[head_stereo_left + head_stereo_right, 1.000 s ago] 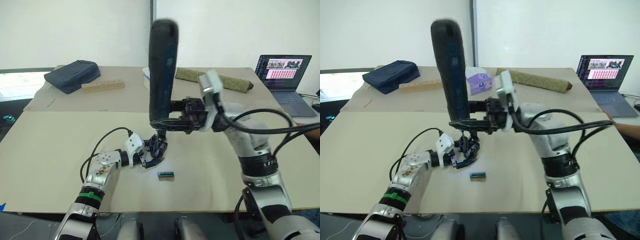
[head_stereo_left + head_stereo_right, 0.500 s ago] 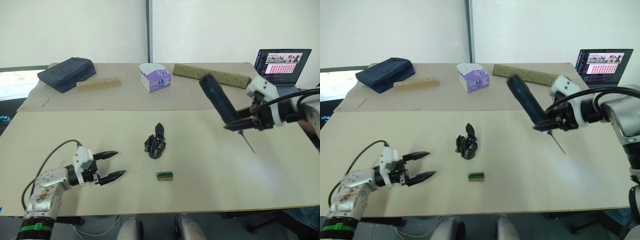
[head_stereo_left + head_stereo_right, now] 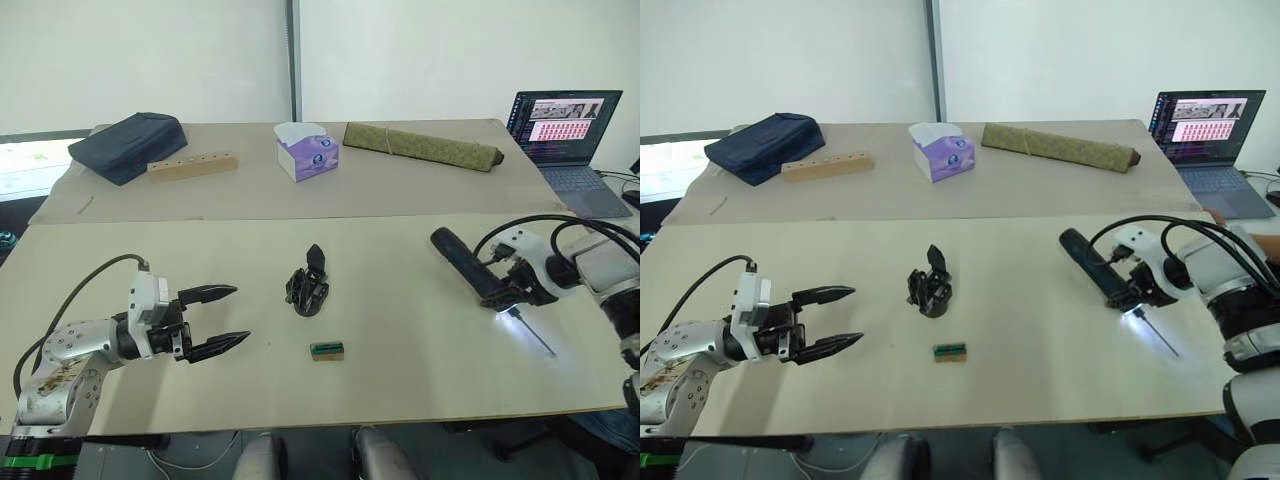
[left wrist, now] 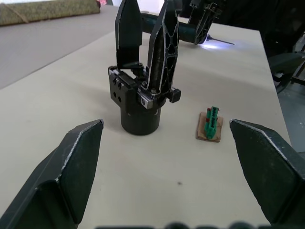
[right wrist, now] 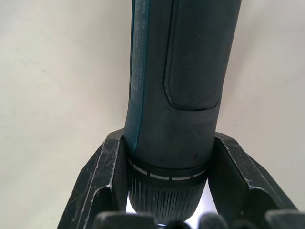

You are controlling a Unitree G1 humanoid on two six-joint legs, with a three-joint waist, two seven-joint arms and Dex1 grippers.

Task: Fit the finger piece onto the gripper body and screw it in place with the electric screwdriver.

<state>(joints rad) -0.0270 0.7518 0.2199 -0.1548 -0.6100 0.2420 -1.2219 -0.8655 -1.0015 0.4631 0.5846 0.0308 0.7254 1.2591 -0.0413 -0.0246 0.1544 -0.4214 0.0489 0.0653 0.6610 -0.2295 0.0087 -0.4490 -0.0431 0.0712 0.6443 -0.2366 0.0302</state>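
The gripper body (image 3: 308, 290) stands upright near the middle of the beige table (image 3: 380, 370); it is a small black assembly on a round cylindrical base, with toothed metal blocks above and two flat, tapering black plastic fingers rising side by side, their points aimed upward, so its long axis is vertical; the finger piece (image 4: 163, 45) is one of those two wedges, seated on the body. Just beside the gripper body, toward the robot, lies a small green-and-brown block (image 3: 327, 350), apart from it. Well to the right of the gripper body lies the electric screwdriver (image 3: 468, 266), a thick matte-black cylinder with a finely textured grip panel and a ribbed collar; it lies low over the table, rounded end pointing away toward the far side, thin metal bit (image 3: 531, 336) pointing toward the robot and to the right, a white glow at its tip. The right gripper (image 3: 516, 291) has its two black fingers clamped on either side of the collar. Well to the left of the gripper body, the left gripper (image 3: 222, 318) hangs over the table with its pointed fingers spread wide, holding nothing, aimed at the gripper body.
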